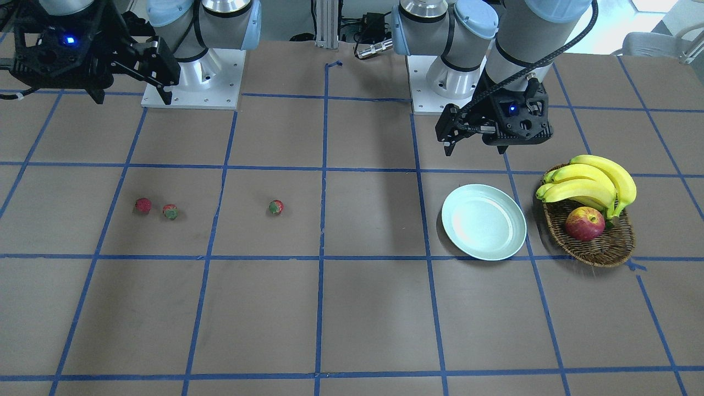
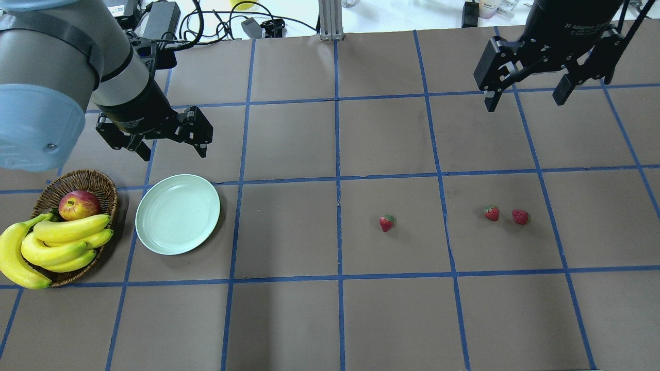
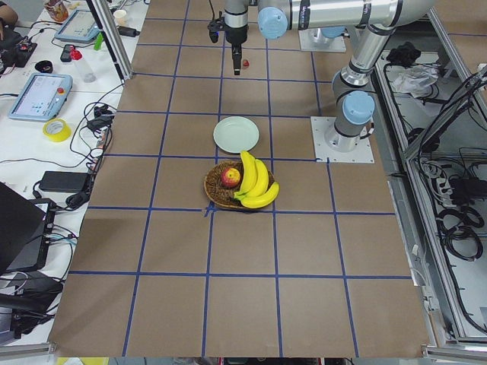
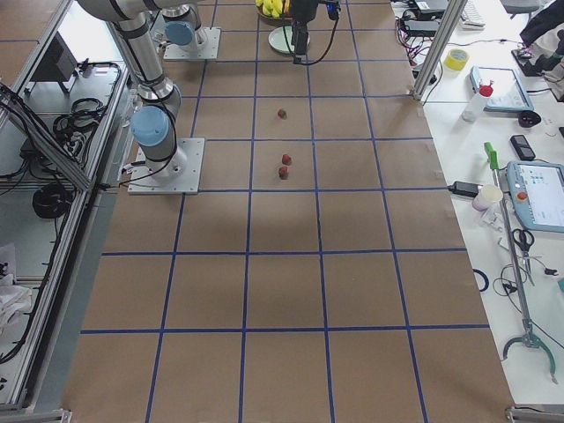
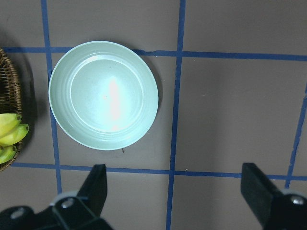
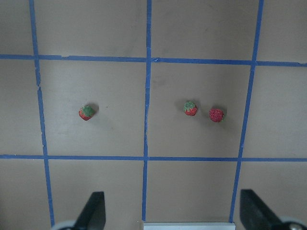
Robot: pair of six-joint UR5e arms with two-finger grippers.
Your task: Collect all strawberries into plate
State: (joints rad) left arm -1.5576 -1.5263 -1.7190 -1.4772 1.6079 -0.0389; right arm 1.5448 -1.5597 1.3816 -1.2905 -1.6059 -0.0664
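On the counter (image 2: 289,319), your plate (image 2: 177,214) lies empty at the robot's left. The left pincer (image 2: 170,152) hangs just beyond it, spread, holding nothing. The right pincer (image 2: 523,103) is likewise spread and empty. All three strawberries (image 2: 492,213) lie well apart from the plate. Judgement: collection not begun; next, lower the right pincer onto one berry.

Left arm (image 2: 46,62), right arm (image 1: 225,22): silver-grey tubular links, pale blue joint caps. Each stands on a white square base plate (image 1: 228,88) with small screw holes along its edges. Left tool (image 2: 170,149), right tool (image 2: 523,102): black, two-fingered, skeletal linkage frames. Right tool body carries white lettering, partly legible: "2F Adaptive". Blue light (image 1: 512,109) on each wrist housing. Black cable (image 1: 550,60) along the left forearm.
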